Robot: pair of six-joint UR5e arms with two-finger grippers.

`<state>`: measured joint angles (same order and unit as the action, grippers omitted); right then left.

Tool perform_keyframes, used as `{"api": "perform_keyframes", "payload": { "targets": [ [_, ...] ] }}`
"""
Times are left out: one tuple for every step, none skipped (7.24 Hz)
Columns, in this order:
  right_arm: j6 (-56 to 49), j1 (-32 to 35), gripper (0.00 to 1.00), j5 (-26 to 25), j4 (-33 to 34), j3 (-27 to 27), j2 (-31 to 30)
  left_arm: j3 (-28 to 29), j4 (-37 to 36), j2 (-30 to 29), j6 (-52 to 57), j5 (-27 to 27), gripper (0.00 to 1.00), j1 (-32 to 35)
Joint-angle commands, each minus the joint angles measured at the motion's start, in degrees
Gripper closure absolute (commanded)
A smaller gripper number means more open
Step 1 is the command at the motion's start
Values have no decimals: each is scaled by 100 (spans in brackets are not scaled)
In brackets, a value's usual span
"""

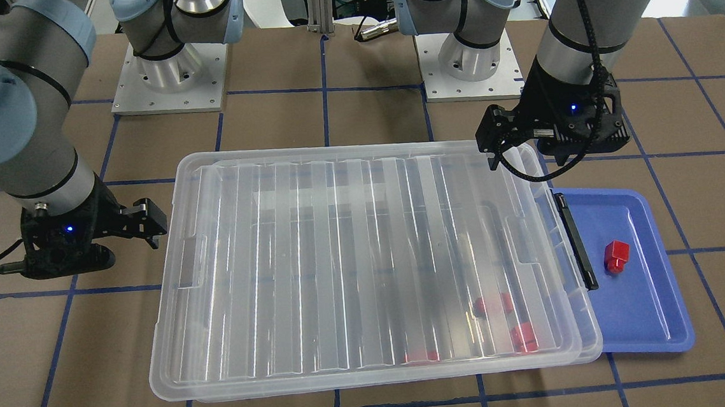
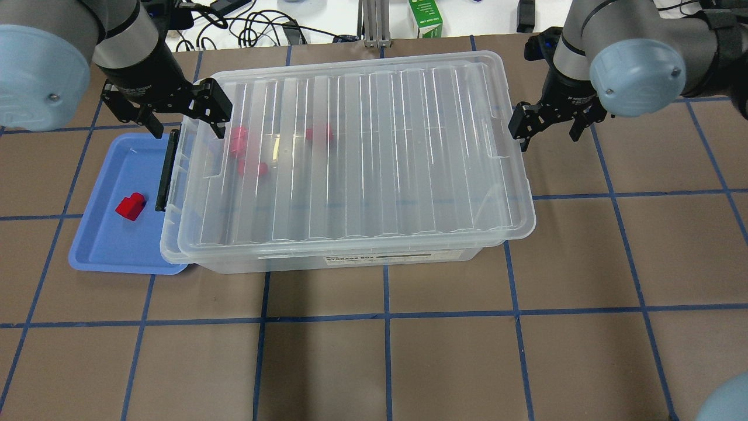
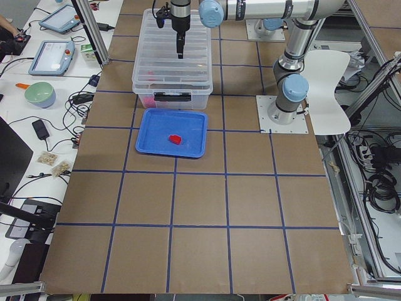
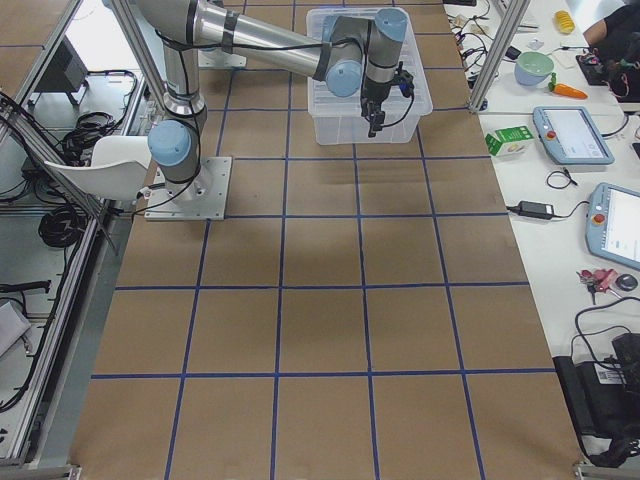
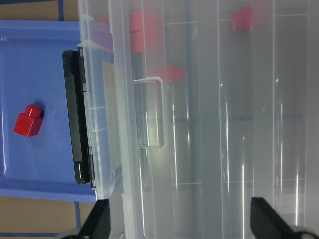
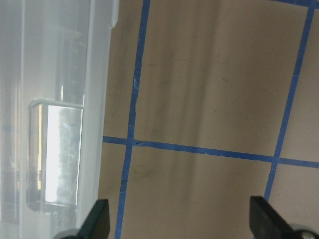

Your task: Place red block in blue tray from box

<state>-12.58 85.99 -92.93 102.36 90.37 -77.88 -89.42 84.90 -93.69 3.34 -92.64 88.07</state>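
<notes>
Red block (image 2: 130, 206) in blue tray (image 2: 99, 248), beside black latch (image 2: 165, 169) of lidded box (image 2: 292, 261)

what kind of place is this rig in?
Likely a robotics lab, not a production floor: two arms bolted to a tape-gridded table, with teach pendants and loose cables on benches alongside.
</notes>
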Motion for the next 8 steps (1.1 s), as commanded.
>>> {"api": "perform_keyframes", "payload": {
  "targets": [
    [10, -12, 0, -5, -730, -203, -462, 3, -17, 0, 0, 0, 0, 0],
    [271, 5, 0, -5, -944, -256, -769, 3, -18, 0, 0, 0, 0, 0],
    [422, 14, 0, 3, -1294, -274, -1068, -5, -18, 0, 0, 0, 0, 0],
    [432, 75, 0, 3, -1358, -265, -1410, -5, -18, 0, 0, 0, 0, 0],
    [606, 310, 0, 12, -1533, -257, -1501, 3, -18, 0, 0, 0, 0, 0],
    [1199, 687, 0, 3, -1648, -230, -1528, 3, -26, 0, 0, 0, 0, 0],
    [1310, 830, 0, 21, -1597, -178, -1450, 3, -26, 0, 0, 0, 0, 0],
    [1354, 779, 0, -66, -1440, -238, -1371, 3, -18, 0, 0, 0, 0, 0]
  ]
}}
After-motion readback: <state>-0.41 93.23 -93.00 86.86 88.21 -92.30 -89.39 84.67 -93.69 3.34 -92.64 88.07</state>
